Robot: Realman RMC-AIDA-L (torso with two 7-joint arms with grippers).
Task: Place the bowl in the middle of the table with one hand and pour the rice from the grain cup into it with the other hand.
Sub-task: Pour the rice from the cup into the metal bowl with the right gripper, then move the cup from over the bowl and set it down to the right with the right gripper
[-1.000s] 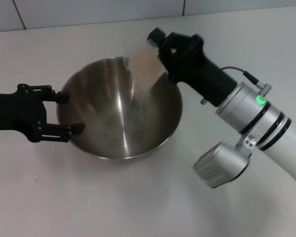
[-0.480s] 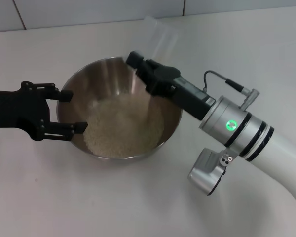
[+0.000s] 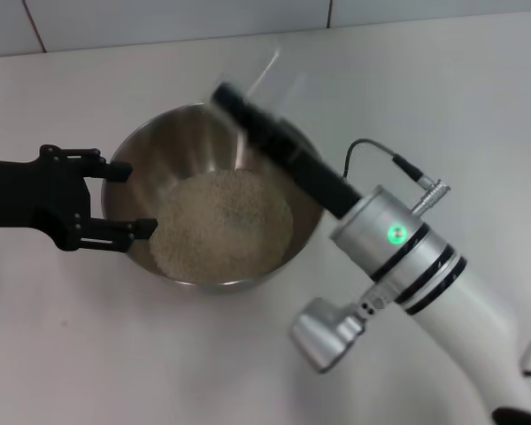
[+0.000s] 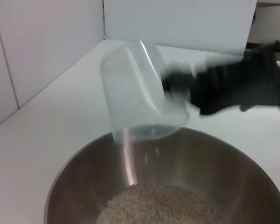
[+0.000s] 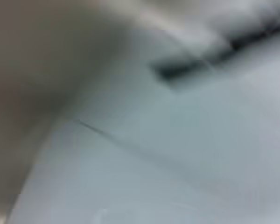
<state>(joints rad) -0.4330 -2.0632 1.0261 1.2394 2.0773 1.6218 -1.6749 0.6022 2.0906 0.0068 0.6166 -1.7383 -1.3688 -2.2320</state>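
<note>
The steel bowl (image 3: 203,142) stands on the white table (image 3: 106,354) with a mound of rice (image 3: 221,226) in its bottom. My right gripper (image 3: 241,102) is over the bowl's far rim, shut on the clear grain cup (image 3: 279,75), which is tipped over and looks empty. In the left wrist view the cup (image 4: 137,93) hangs mouth-down above the rice (image 4: 158,205), held from the side by the right gripper (image 4: 186,91). My left gripper (image 3: 126,200) is open at the bowl's left wall, both fingertips reaching over the rim.
The right arm's silver-and-white forearm (image 3: 398,248) crosses the table to the right of the bowl. A tiled wall (image 3: 159,18) runs behind the table. The right wrist view is blurred by motion.
The rice has gone from the cup into the bowl. The right wrist has rolled and the forearm has swung down and left. The left gripper has not moved.
</note>
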